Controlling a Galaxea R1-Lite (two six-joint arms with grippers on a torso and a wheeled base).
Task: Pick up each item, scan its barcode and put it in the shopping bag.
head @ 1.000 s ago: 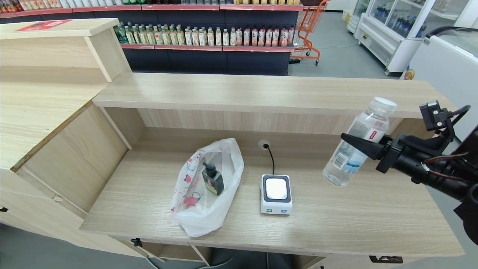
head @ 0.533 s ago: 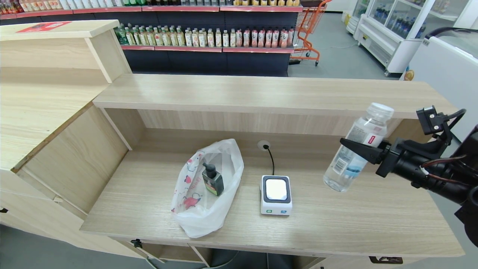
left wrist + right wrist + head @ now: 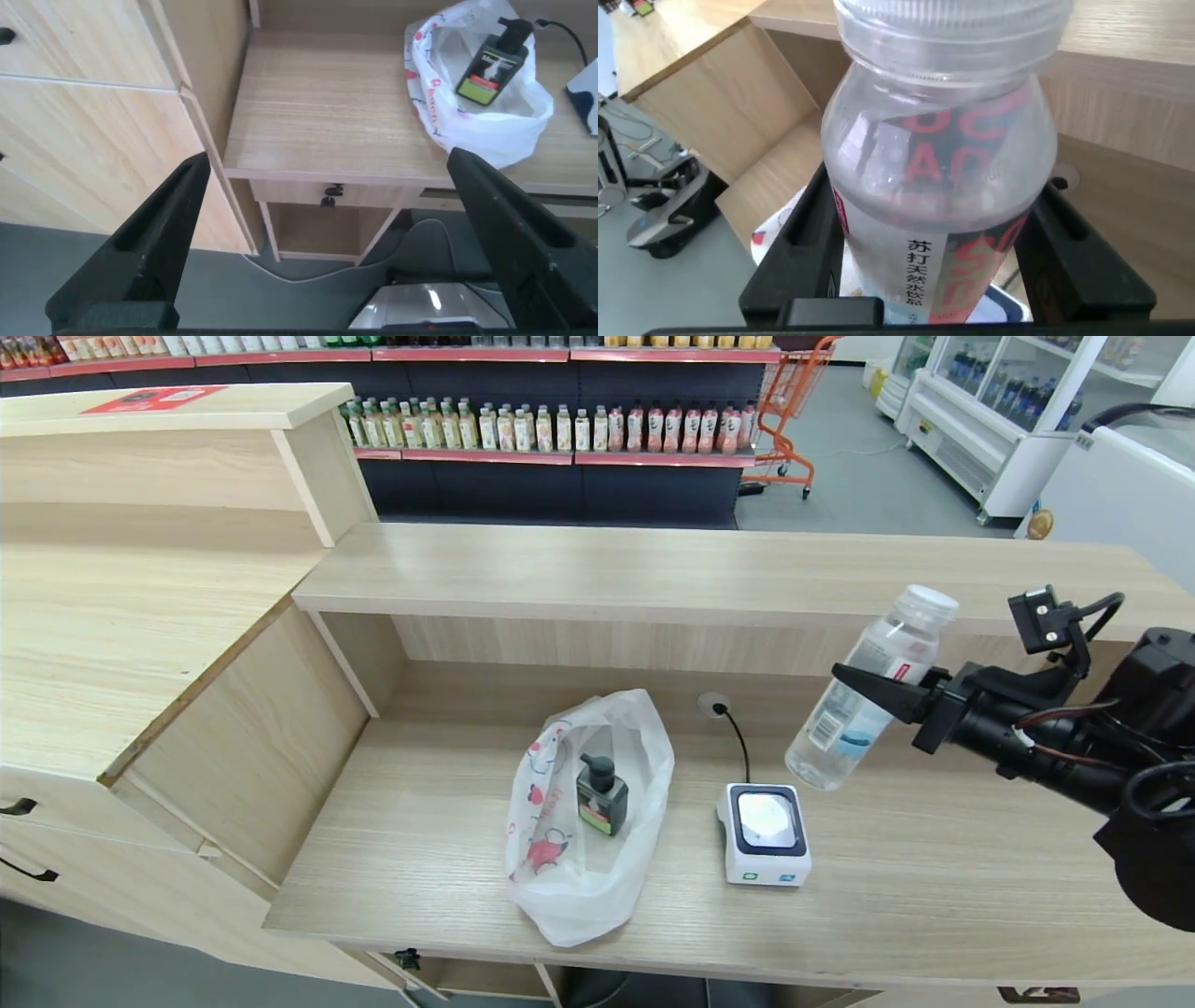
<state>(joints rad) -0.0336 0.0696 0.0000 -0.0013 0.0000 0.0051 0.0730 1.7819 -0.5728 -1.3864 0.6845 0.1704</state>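
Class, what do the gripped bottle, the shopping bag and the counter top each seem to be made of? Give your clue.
The bottle: probably clear glossy plastic; you see through it. The bag: thin whitish plastic film, translucent and crumpled. The counter top: pale matt wood or wood-look laminate; grain lines show.

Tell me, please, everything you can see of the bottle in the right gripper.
The bottle is clear plastic with a pale screw cap, a white-and-red label with a barcode patch, and what looks like clear liquid inside. The right gripper clamps it around the middle, one finger on each side. It hangs tilted, cap up and base down toward the scanner, clear of the counter; nothing else touches it.
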